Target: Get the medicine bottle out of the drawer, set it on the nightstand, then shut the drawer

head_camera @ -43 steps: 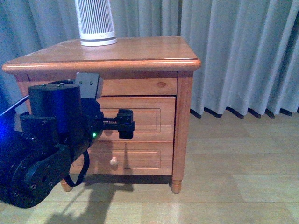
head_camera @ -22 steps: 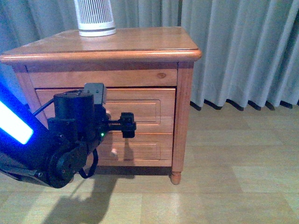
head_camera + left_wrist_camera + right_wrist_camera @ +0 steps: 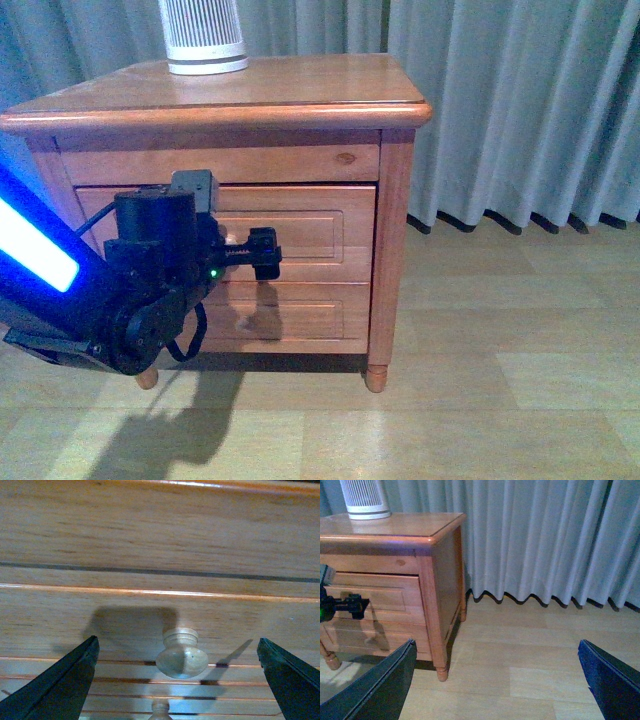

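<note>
The nightstand stands ahead with its upper drawer shut. The medicine bottle is hidden. My left gripper is open and empty right in front of the drawer's face. In the left wrist view the drawer's round wooden knob sits between the spread fingers, untouched, with my left gripper centred on it. My right gripper is open and empty over the floor to the right of the nightstand. It does not show in the front view.
A tall white ribbed appliance stands at the back left of the nightstand's top. The lower drawer's knob shows below the upper one. Grey curtains hang behind and to the right, over a pale wood floor.
My left gripper has moved a little up and in toward the upper drawer's front. The arm has risen slightly in the front view.
</note>
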Controlling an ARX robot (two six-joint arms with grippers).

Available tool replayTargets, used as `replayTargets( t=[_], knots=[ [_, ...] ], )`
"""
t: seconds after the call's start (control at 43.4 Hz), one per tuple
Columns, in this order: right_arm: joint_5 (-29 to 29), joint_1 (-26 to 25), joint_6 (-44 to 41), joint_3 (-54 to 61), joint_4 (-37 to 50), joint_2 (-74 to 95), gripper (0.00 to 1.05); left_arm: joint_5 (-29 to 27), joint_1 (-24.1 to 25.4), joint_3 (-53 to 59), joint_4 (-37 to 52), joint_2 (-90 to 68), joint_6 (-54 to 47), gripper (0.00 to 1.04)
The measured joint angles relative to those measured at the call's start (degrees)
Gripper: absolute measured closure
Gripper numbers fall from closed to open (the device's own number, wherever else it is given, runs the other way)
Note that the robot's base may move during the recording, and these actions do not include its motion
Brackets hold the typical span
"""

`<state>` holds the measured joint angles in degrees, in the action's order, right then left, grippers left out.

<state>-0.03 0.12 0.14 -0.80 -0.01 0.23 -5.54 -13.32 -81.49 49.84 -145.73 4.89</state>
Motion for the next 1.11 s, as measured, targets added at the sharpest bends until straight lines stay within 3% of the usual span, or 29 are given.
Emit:
replayTargets(
  t=[0.138, 0.3, 0.438, 0.553, 0.853, 1.106],
  knots=[
    [0.0, 0.0, 0.0, 0.0, 0.0, 0.0, 0.07, 0.4, 0.0, -0.7, 0.0, -0.6, 0.5, 0.07],
    [0.0, 0.0, 0.0, 0.0, 0.0, 0.0, 0.07, 0.5, 0.0, -0.8, 0.0, -0.9, 1.0, 0.37],
    [0.0, 0.0, 0.0, 0.0, 0.0, 0.0, 0.07, 0.6, 0.0, -0.8, 0.0, -0.9, 1.0, 0.55],
    [0.0, 0.0, 0.0, 0.0, 0.0, 0.0, 0.07, 0.5, 0.0, -0.8, 0.1, -0.9, 1.2, 0.76],
    [0.0, 0.0, 0.0, 0.0, 0.0, 0.0, 0.07, 0.8, 0.2, 0.5, 2.1, -0.9, 1.4, 0.79],
    [0.0, 0.0, 0.0, 0.0, 0.0, 0.0, 0.07, 1.0, -0.1, 9.4, 8.3, 2.2, 0.8, 0.79]
  ],
)
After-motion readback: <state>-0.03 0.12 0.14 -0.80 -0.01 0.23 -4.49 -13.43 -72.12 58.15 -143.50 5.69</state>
